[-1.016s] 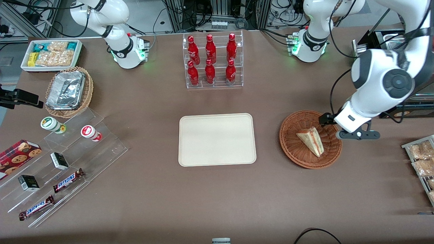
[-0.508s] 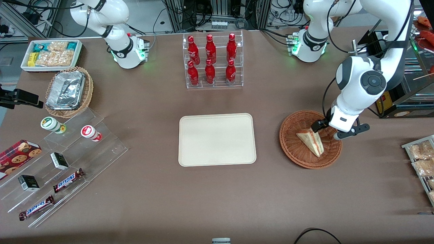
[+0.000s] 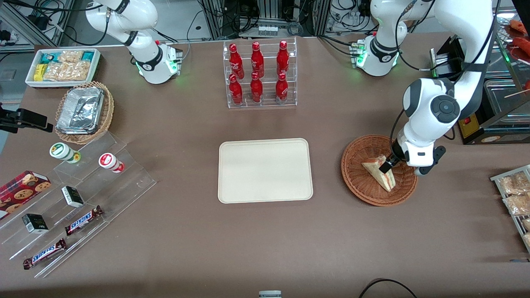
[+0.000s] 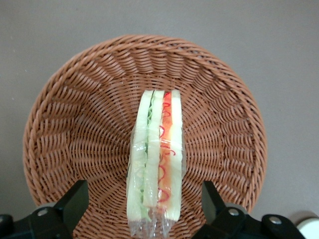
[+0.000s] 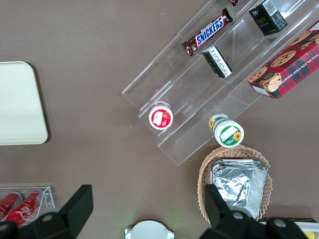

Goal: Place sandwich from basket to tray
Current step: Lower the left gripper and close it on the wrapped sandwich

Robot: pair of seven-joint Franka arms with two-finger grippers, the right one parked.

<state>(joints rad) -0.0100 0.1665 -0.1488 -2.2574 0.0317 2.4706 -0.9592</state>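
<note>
The sandwich (image 3: 377,169) is a plastic-wrapped wedge of pale bread with red and green filling, lying in the round reddish-brown wicker basket (image 3: 359,188). My gripper (image 3: 389,163) is above the basket at the sandwich's wide end. In the left wrist view the gripper (image 4: 143,193) is open, with one black finger on each side of the sandwich (image 4: 155,149) and a gap between each finger and the wrap. The basket's woven wall (image 4: 75,114) is below them. The cream tray (image 3: 265,170) lies flat in the middle of the table, beside the basket toward the parked arm's end, with nothing on it.
A clear rack of red bottles (image 3: 258,74) stands farther from the front camera than the tray. A wire rack of snack packs (image 3: 514,194) and a black appliance (image 3: 490,132) sit at the working arm's end. Acrylic steps with snacks (image 3: 78,198) lie toward the parked arm's end.
The arm has swung in and come down over the basket. The gripper has moved from beside the basket's rim to above the sandwich's wide end. The sandwich has not moved.
</note>
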